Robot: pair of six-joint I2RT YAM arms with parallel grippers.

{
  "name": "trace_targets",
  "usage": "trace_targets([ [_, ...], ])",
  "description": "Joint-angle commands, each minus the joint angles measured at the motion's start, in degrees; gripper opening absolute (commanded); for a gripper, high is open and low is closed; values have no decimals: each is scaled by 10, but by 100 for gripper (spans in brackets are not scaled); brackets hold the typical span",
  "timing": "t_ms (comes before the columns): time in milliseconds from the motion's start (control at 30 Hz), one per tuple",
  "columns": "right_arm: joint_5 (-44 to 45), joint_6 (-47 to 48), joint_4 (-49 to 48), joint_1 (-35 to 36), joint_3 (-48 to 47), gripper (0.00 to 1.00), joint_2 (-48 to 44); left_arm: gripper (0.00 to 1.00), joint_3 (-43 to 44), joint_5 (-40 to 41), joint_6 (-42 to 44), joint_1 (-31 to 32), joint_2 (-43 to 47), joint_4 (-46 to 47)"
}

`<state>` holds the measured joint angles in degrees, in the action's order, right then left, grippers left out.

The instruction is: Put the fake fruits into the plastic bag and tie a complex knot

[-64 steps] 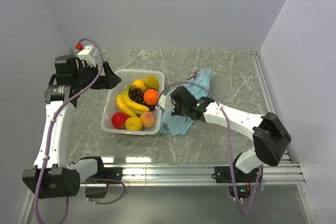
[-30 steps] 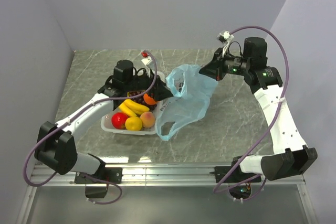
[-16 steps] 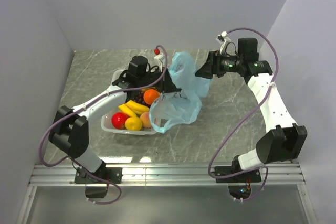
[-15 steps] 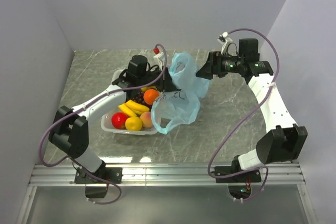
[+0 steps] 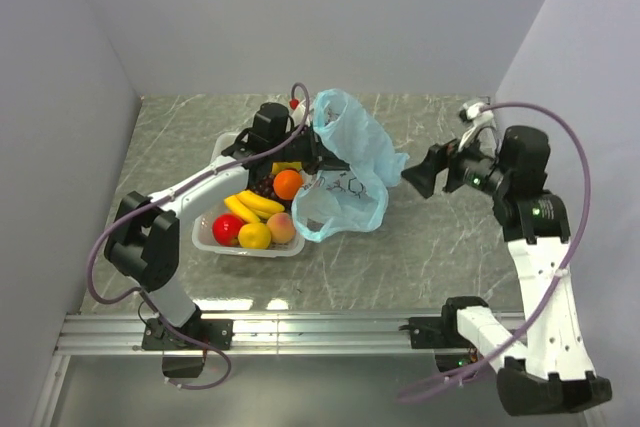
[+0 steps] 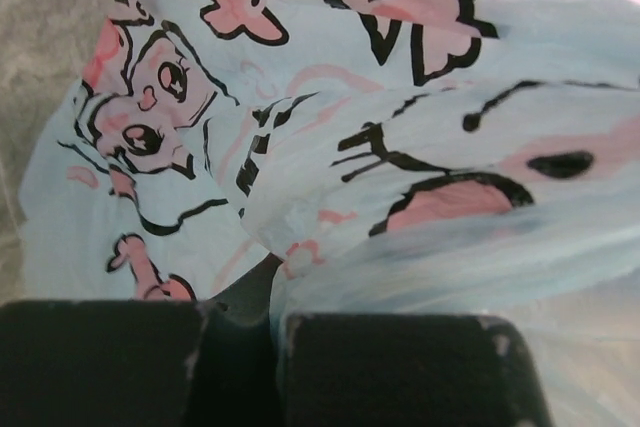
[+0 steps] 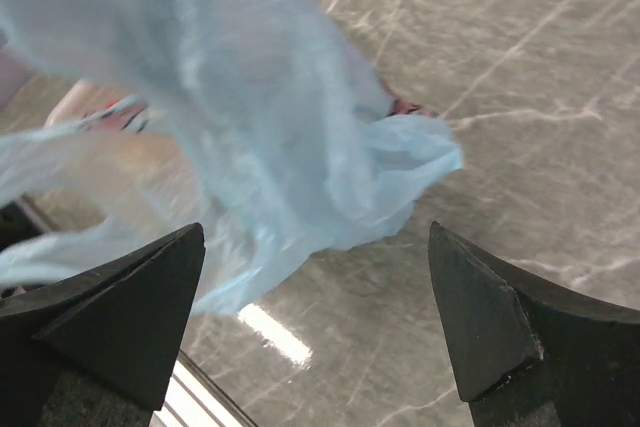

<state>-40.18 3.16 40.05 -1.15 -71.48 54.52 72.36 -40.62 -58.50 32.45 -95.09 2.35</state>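
Note:
The light-blue plastic bag stands bunched next to the basket, its mouth facing the near side; pink and black cartoon prints on the bag fill the left wrist view. My left gripper is shut on the bag's upper edge, and a fold of film is pinched in that gripper. My right gripper is open, to the right of the bag and clear of it. In its wrist view that gripper holds nothing, with the bag ahead. The fake fruits lie in the basket: orange, bananas, red apple, lemon, peach, grapes.
The white latticed basket sits left of centre on the grey marbled table. Grey walls close in the left, back and right sides. A metal rail runs along the near edge.
My right gripper has let go of the bag and pulled back to the right, now open. My left gripper has shut on the bag's edge beside the basket and holds it up.

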Motion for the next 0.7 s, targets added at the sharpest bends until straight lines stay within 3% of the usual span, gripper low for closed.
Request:
trace_targets([
  [0,53,11,-43,66,33,99,-37,1,26,2,-54,6,-4,32],
  [100,65,20,-54,101,34,100,-29,1,22,0,-68,9,-9,43],
  [500,309,114,-101,316,-13,100,76,1,9,-7,-106,25,-22,82],
  [667,400,111,-125,345,-20,100,136,0,-5,-11,-96,31,-15,84],
])
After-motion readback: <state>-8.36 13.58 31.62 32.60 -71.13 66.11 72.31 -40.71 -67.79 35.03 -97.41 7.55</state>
